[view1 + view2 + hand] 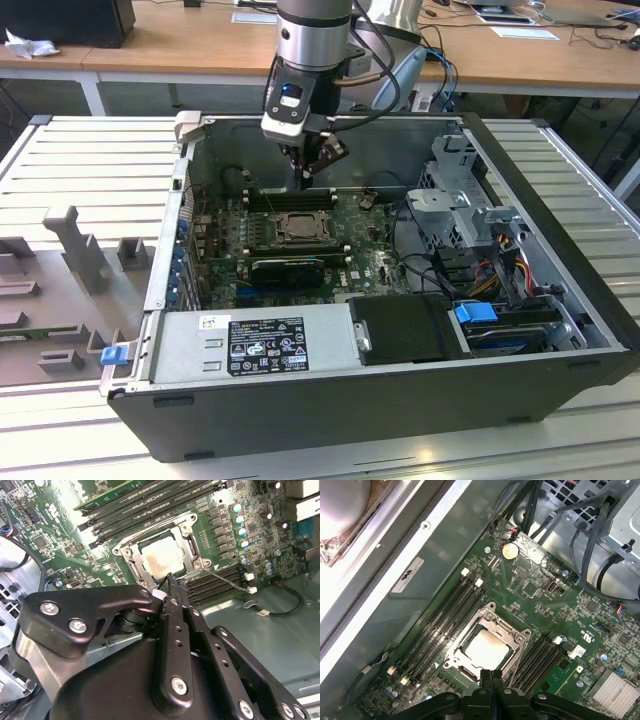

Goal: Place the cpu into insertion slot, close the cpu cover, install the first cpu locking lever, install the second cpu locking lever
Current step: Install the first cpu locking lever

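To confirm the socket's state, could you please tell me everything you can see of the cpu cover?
The cpu cover is a thin, silver-grey square metal frame with a large central window. It lies flat and closed on the green motherboard. The cpu shows its pale face through the window. Long black memory slots flank it. The shut gripper hangs by one edge; contact cannot be told.

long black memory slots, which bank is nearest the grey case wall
The bank between the grey metal case wall and the silver-framed socket; the other bank lies beyond that socket.
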